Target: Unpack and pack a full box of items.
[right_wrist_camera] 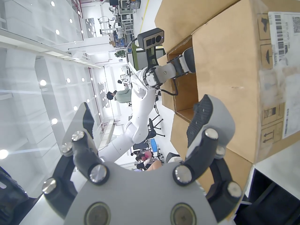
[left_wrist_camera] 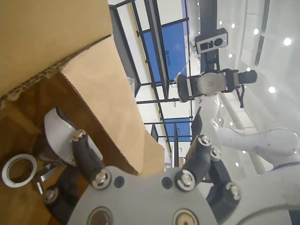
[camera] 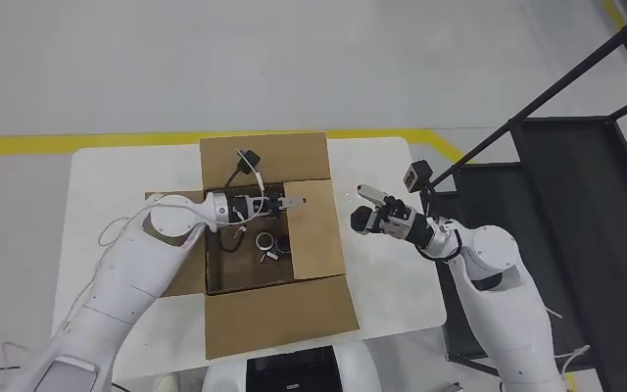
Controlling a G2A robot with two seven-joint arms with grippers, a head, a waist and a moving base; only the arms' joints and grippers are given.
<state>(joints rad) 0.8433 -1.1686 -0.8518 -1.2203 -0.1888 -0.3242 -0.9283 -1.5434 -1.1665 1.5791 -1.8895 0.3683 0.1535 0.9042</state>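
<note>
Your left arm comes in from the near left corner of the table (camera: 392, 284) and stretches out low across the open box (camera: 266, 157). Its wrist is laid over on its side, so the left gripper (camera: 292, 203) points level toward the right-hand flap (camera: 315, 230). Its jaws are spread wide and hold nothing. In the left wrist view one finger (left_wrist_camera: 58, 129) sits down inside the box against the inner wall, and the cardboard edge of the flap shows between the two fingers. Whether either finger touches the cardboard, you cannot tell.

Your right arm bends in from the right side, elbow out past the table edge and forearm angled toward the box. The right gripper (camera: 361, 208) hangs over bare table just beside the right-hand flap, apart from it, facing the box's outer wall. Its jaws are also wide apart and empty.

The box stands in the middle of the table with three flaps folded out flat and the right-hand one leaning in over the opening. On its floor, near your left gripper, lie a white ring (left_wrist_camera: 20, 157), a small metal piece (left_wrist_camera: 43, 178) touching it, and a dark round thing (camera: 283, 243) just beside the ring.
</note>
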